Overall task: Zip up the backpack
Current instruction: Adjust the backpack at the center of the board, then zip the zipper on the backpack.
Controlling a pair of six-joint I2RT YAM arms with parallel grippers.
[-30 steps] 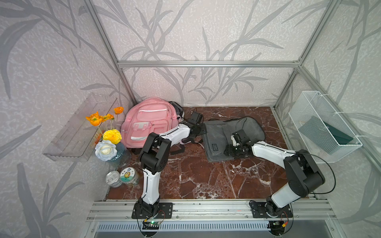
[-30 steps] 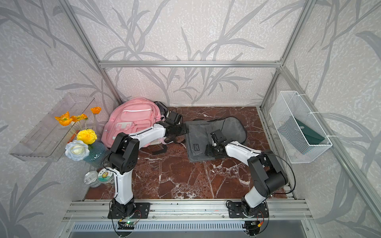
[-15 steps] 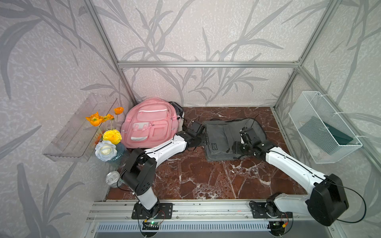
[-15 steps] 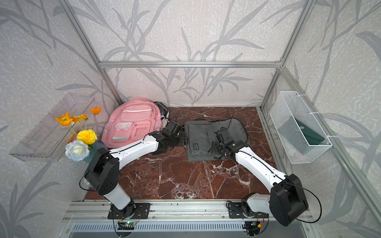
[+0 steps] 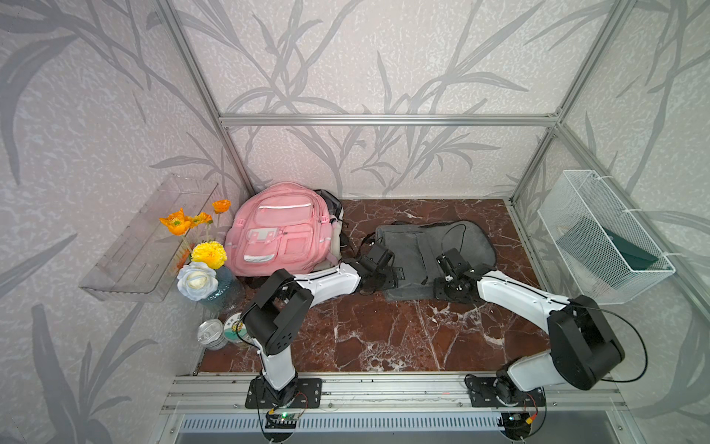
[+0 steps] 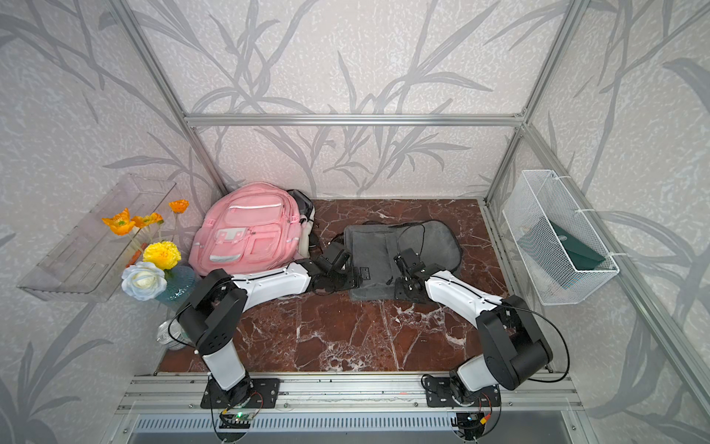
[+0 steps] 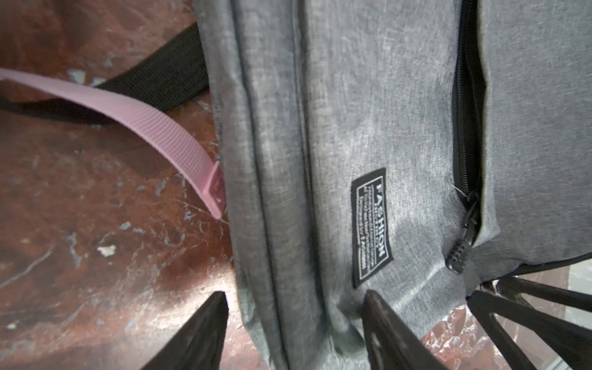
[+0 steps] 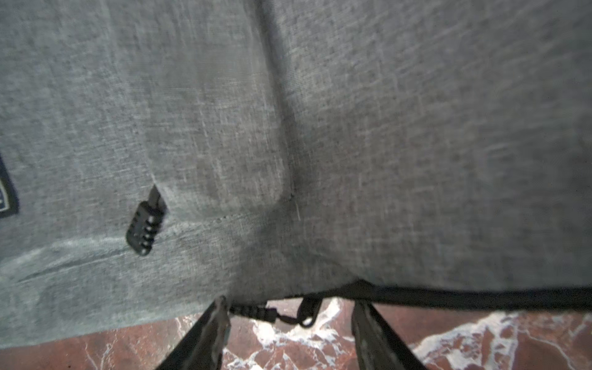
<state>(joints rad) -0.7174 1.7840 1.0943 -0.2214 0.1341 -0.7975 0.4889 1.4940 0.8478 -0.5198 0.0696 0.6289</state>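
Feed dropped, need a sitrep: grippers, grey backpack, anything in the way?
Left gripper open at grey backpack edge. Right gripper open, zipper pull between jaws, ungripped. Pocket zipper open. Pink strap touching bag's side.

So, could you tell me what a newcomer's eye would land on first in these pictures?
Probably the pink backpack propped in the back left corner, beside the bright flowers. Then the grey backpack lying flat mid-table, with the left gripper and right gripper open at its near edge.
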